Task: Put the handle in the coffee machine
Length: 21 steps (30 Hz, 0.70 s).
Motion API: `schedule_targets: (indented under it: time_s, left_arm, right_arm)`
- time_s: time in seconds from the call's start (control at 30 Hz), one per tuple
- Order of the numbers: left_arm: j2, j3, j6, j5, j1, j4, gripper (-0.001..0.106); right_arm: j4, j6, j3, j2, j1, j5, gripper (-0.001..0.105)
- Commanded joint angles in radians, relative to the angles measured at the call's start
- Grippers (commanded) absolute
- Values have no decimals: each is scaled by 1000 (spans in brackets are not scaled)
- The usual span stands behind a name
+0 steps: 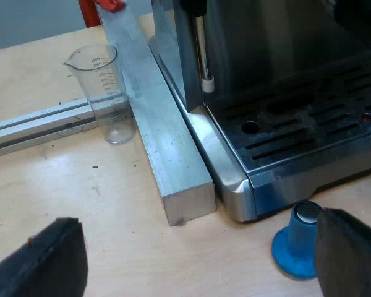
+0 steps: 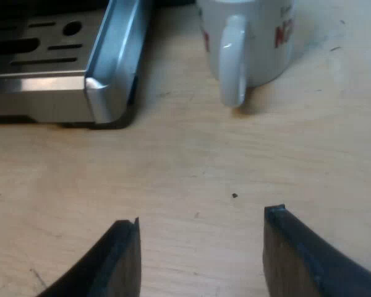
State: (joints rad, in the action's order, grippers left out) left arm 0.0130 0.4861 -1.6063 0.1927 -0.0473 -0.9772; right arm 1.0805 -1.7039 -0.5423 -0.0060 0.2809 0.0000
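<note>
Currently the left gripper [image 1: 198, 247] hangs low over the wooden table [image 1: 80, 192], its two black fingers spread wide with nothing between them. A blue tamper [image 1: 295, 247] stands upright on the table just beside one finger, close to the front corner of the coffee machine [image 1: 278, 68]. The machine's slotted drip tray [image 1: 309, 127] lies under a thin steam pipe [image 1: 202, 49] with a white tip. A long metal bar [image 1: 167, 148] lies along the machine's side, and a clear measuring glass [image 1: 108, 93] stands upright just beside the bar on its other side. A red piece [image 1: 111, 5] shows at the bar's far end (too little of it to say what it is). The right gripper [image 2: 203, 226] is likewise spread and empty over bare table, facing a white mug [image 2: 253, 37] with red lettering that stands near the drip tray's corner.
</note>
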Motion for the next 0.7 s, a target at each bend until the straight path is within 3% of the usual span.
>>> schedule_targets:
  time_s: [0.03,0.3,0.7]
  left_arm:
    - [135,0,-9,2,1,16,76]
    - [135,0,-9,2,1,16,76]
    - [135,0,-9,2,1,16,76]
  right_arm:
    - [-5,1,-7,-45,-62,0,47]
    - [-5,1,-7,-45,-222,0,47]
    - [-5,1,-7,-45,-232,0,47]
